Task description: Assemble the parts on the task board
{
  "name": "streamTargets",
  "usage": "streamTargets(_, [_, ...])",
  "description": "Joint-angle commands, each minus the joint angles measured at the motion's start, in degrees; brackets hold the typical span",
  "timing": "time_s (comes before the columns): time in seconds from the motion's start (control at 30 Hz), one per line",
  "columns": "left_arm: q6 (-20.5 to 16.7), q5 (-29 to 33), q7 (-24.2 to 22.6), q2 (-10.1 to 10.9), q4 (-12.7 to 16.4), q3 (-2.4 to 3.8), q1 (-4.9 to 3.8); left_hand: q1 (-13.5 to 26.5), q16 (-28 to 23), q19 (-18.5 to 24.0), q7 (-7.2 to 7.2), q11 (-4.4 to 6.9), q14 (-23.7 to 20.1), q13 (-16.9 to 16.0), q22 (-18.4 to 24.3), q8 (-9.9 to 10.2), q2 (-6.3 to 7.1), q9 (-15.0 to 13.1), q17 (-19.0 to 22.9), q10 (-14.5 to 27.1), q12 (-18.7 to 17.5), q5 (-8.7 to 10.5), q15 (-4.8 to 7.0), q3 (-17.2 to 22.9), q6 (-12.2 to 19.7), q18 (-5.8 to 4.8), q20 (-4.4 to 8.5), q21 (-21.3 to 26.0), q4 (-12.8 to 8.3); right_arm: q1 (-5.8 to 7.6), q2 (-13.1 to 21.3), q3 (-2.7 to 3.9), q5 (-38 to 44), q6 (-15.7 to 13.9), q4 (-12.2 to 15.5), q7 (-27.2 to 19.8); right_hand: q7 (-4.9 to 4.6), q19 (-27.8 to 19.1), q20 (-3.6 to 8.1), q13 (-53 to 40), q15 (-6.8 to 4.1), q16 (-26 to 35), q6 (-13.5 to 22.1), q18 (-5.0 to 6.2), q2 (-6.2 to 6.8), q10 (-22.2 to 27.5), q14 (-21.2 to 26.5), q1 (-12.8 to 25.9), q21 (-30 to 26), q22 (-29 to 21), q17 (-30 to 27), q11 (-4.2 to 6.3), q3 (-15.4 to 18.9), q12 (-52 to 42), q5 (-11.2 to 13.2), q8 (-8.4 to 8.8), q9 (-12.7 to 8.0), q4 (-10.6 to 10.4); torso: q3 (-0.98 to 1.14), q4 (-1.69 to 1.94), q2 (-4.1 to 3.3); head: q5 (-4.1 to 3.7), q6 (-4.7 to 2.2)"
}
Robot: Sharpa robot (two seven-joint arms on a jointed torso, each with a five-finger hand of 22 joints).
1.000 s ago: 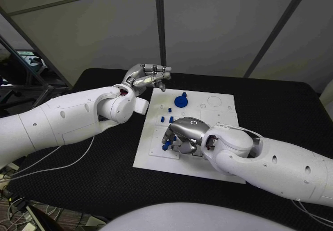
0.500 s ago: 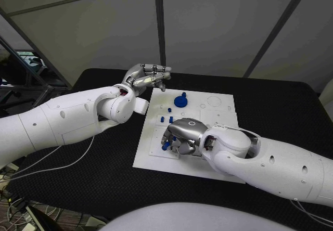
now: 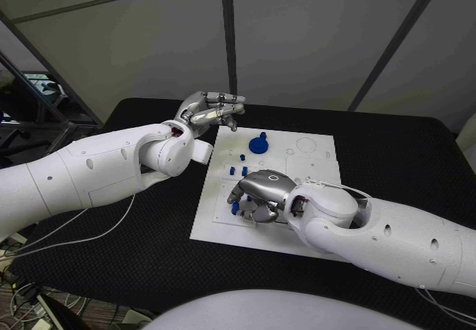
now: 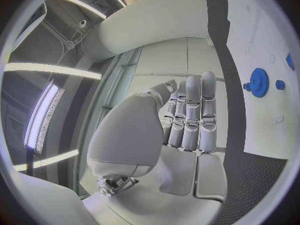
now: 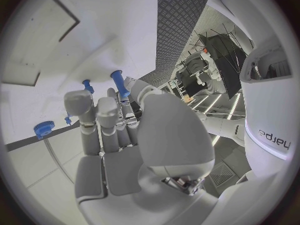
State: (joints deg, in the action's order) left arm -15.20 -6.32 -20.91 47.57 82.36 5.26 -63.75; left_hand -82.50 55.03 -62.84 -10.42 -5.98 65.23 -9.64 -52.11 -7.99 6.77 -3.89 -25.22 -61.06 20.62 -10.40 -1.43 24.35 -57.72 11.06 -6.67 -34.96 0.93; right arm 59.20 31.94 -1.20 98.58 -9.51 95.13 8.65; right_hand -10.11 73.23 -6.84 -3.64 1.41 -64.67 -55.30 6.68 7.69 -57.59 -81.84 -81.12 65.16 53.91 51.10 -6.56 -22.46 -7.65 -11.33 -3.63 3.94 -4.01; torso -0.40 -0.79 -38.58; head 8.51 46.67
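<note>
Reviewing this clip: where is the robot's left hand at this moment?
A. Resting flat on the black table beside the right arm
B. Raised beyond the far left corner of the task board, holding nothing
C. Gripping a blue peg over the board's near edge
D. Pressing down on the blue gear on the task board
B: the left hand sits raised past the far left corner of the task board, fingers together and empty, apart from the blue gear.

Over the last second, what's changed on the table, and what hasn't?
The right hand has slid a little toward the board's left edge, still curled low over the small blue pegs. The left hand stays raised beyond the board's far corner, holding nothing. The blue gear hasn't moved.
</note>
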Motion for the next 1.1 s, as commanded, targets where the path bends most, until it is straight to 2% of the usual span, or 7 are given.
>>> streamTargets(0.03, [1.0,-0.6,0.1,-0.1,0.1,0.03,-0.09,0.3,-0.2,0.4,-0.04,0.0,-0.4,-0.1,-0.1,-0.1,-0.11,0.1,0.1,0.5,0.3,-0.15,0.11,0.1,0.4,-0.6,-0.07,-0.1,-0.3,0.03,0.3,-0.01,0.4,-2.9,0.4,0.1,0.04,-0.7,-0.15,-0.1,-0.03,0.4,0.6,0.78,0.37,0.7,0.7,0.1,-0.6,-0.4,-0.6,-0.16,0.4,0.0,-0.2,-0.04,0.0,0.1,0.02,-0.01,0.05,0.03,0.05])
streamTargets(0.33, [1.4,-0.9,0.4,-0.1,-0.2,0.0,-0.07,0.3,-0.2,0.4,-0.04,-0.01,-0.4,-0.1,-0.1,-0.1,-0.09,0.1,0.1,0.5,0.3,-0.15,0.1,0.1,0.5,-0.6,-0.08,-0.1,-0.3,-0.42,2.3,0.02,-0.4,-9.2,2.8,0.2,0.03,-2.1,-0.41,-0.2,0.17,1.6,1.8,1.2,0.75,2.4,2.0,0.4,-2.3,-2.5,-2.8,-0.28,1.5,-0.7,-1.0,0.02,-0.1,0.3,0.09,-0.05,0.09,-0.07,-0.28])
streamTargets(0.53, [1.6,-1.0,0.4,0.0,-0.3,-0.06,-0.01,0.3,-0.2,0.4,-0.03,-0.01,-0.5,-0.1,-0.1,-0.1,-0.01,0.1,0.1,0.5,0.3,-0.13,0.09,0.1,0.5,-0.6,-0.08,-0.1,-0.4,-0.44,7.6,0.13,-2.2,-11.8,6.6,1.1,0.14,-2.6,-0.42,-0.4,0.08,2.2,1.8,1.36,0.77,1.8,2.6,0.9,-2.9,-3.2,-4.1,-0.1,2.3,-2.0,-1.0,-0.23,0.1,0.0,0.03,-0.24,0.21,-0.6,-0.85])
streamTargets(0.7, [1.9,-1.0,0.3,0.2,-0.2,-0.12,0.07,0.2,-0.2,0.5,-0.02,0.0,-0.5,-0.1,-0.1,-0.1,0.01,0.0,0.1,0.5,0.4,-0.11,0.1,0.1,0.5,-0.59,-0.09,-0.1,-0.5,-0.13,14.1,1.74,-7.6,-14.0,9.4,6.1,-0.43,-0.7,-0.19,-1.2,-0.33,0.6,-0.5,0.89,0.95,-5.2,1.1,4.3,-1.0,-0.7,-2.6,0.44,4.2,-5.6,-0.6,-1.18,0.6,-2.9,0.03,-0.7,0.48,-2.92,-1.76])
streamTargets(0.83, [2.0,-1.0,0.3,0.4,-0.1,-0.16,0.13,0.1,-0.2,0.5,-0.02,0.0,-0.5,-0.1,-0.1,-0.1,0.02,0.0,0.1,0.5,0.4,-0.07,0.1,0.1,0.5,-0.59,-0.09,-0.1,-0.6,0.02,19.2,2.82,-16.8,-13.9,10.0,9.6,1.53,3.3,1.11,-3.5,-2.07,-5.6,-3.1,-0.34,1.12,-13.9,-2.2,5.7,3.9,5.8,6.5,2.83,5.4,-10.1,-0.4,-2.71,1.1,-4.8,-0.06,-1.38,0.59,-5.08,-2.81])
streamTargets(1.0, [2.2,-1.0,0.1,0.6,-0.1,-0.19,0.19,0.2,-0.2,0.5,-0.03,-0.01,-0.6,-0.1,-0.1,-0.1,0.19,0.0,0.1,0.5,0.5,0.07,0.09,0.0,0.5,-0.59,-0.1,-0.1,-0.7,0.08,24.2,3.27,-21.0,-12.2,10.7,12.4,3.32,6.1,3.2,-10.7,-3.98,-6.9,-3.6,-1.35,2.48,-18.4,-3.3,7.0,7.4,10.3,8.0,4.77,9.7,-18.3,-2.1,-4.04,1.5,-6.3,-0.17,-1.75,0.68,-6.89,-3.37])
streamTargets(1.1, [2.5,-1.0,-0.1,0.6,-0.1,-0.22,0.21,1.6,-0.2,0.7,-0.07,-0.12,-0.6,-0.2,0.0,-0.2,0.8,0.0,0.1,0.7,0.8,0.4,-0.16,-1.1,0.7,-0.67,-0.35,0.1,-0.1,0.08,26.9,3.37,-20.6,-11.6,11.3,13.8,3.86,7.1,3.55,-21.7,-4.31,-8.9,-3.5,-1.88,2.94,-17.4,-3.9,9.5,9.2,12.7,10.9,5.25,14.7,-28.6,-6.5,-5.75,2.1,-9.6,-0.22,-1.63,0.71,-8.14,-3.41])
